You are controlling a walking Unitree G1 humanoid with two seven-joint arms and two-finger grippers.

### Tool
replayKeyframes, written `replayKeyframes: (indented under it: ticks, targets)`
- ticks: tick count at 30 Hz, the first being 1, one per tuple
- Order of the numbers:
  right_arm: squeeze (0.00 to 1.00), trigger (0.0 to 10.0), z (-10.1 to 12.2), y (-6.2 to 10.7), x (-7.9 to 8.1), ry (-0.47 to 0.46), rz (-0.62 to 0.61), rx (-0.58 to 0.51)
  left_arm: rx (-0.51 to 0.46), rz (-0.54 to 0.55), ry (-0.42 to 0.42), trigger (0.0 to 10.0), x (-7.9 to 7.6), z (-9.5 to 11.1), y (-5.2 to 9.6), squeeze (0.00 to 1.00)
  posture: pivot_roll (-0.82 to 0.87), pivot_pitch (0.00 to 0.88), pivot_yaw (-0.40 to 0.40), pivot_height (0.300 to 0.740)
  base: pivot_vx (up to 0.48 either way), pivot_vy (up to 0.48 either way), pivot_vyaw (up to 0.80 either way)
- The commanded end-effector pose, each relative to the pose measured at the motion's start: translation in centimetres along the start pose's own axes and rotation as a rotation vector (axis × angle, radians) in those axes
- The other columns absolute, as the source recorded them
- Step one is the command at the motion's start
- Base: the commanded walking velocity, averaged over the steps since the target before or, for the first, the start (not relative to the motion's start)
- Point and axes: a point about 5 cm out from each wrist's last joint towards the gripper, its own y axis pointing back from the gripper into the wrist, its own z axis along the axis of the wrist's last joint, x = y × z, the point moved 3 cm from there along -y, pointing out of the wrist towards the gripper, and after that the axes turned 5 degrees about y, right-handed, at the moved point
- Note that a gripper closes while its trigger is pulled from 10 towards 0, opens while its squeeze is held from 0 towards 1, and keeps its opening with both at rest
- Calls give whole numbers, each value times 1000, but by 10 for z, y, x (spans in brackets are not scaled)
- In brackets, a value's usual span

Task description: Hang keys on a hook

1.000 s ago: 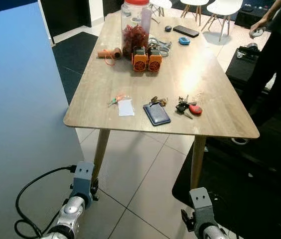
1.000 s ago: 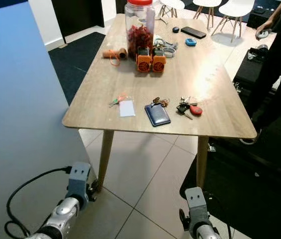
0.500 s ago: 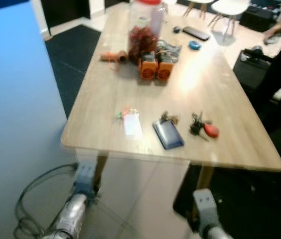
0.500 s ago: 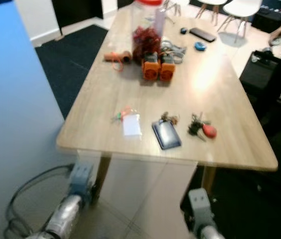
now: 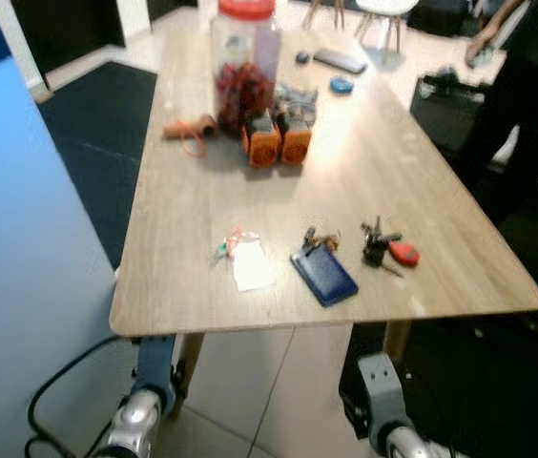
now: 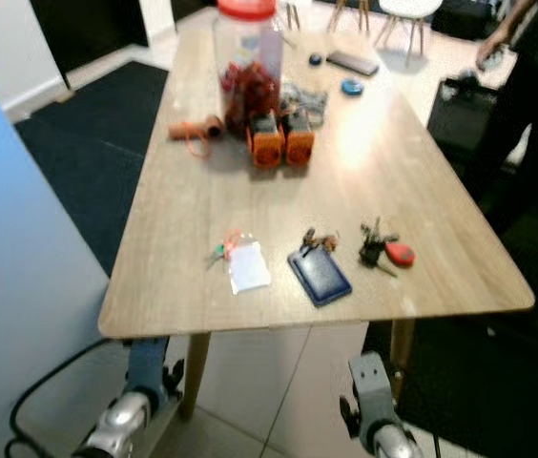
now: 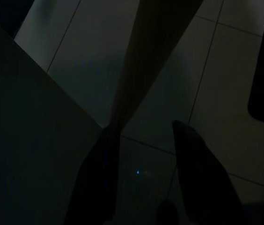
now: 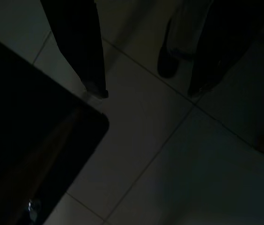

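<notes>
Task barely begun. Both arms hang low, below the near edge of the counter (image 5: 183, 229), and neither tool has touched anything.

Left tool (image 7: 143, 173): the dim left wrist view shows its two black fingers standing apart with tiled floor between them, nothing held. Right tool (image 8: 146, 84): the right wrist view likewise shows two dark fingers spread over floor tiles, beside the corner of a black mat (image 8: 24, 140); empty.

Keys: three candidate bunches lie on the counter, all well ahead of and above both tools.
- bunch with a red fob (image 5: 388, 250), ahead of the right tool, nearest the counter's right side
- bunch attached to a blue card holder (image 5: 324, 275), roughly between the two arms' lines
- small bunch with a white tag (image 5: 242, 263), ahead of the left tool

Which bunch is meant: cannot tell. No hook visible in these frames.

Further back on the counter: a jar with a red lid (image 5: 242, 50), two orange devices (image 5: 275, 139). A person (image 5: 527, 86) stands beyond the counter's far right side.

Remaining, by my judgement: close in on the counter, raise one arm, pick up a bunch, find the hook, hang it. Essentially everything.
</notes>
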Motion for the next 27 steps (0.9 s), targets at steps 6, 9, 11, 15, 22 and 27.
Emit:
replayKeyframes:
  ticks: [6, 9, 11, 15, 22, 27]
  targets:
    - [0, 10000, -4, 1, -3, -2, -6, 20, -34, -3, -4, 10000, 5, 9, -1, 0, 7, 36, -39, 740, 0, -407, 0]
    - [0, 10000, -4, 1, -3, -3, -6, 21, -33, -5, -5, 10000, 5, 9, -1, 0, 7, 36, -38, 740, 0, -480, 0]
    - [0, 10000, -4, 1, -3, -3, -6, 21, -33, -5, -5, 10000, 5, 9, -1, 0, 7, 36, -38, 740, 0, -480, 0]
    - [0, 10000, -5, 1, -3, -3, -6, 23, -31, -6, -8, 10000, 5, 8, -1, 0, 7, 37, -38, 740, 0, -480, 0]
    - [0, 10000, -7, 2, -2, -4, -7, 29, -28, -4, -14, 10000, 7, 9, -1, 0, 8, 39, -37, 740, 0, -480, 0]
    - [0, 10000, -7, 2, -2, -6, -8, 31, -26, -3, -16, 10000, 8, 9, -1, 0, 8, 41, -34, 740, 0, -480, 0]
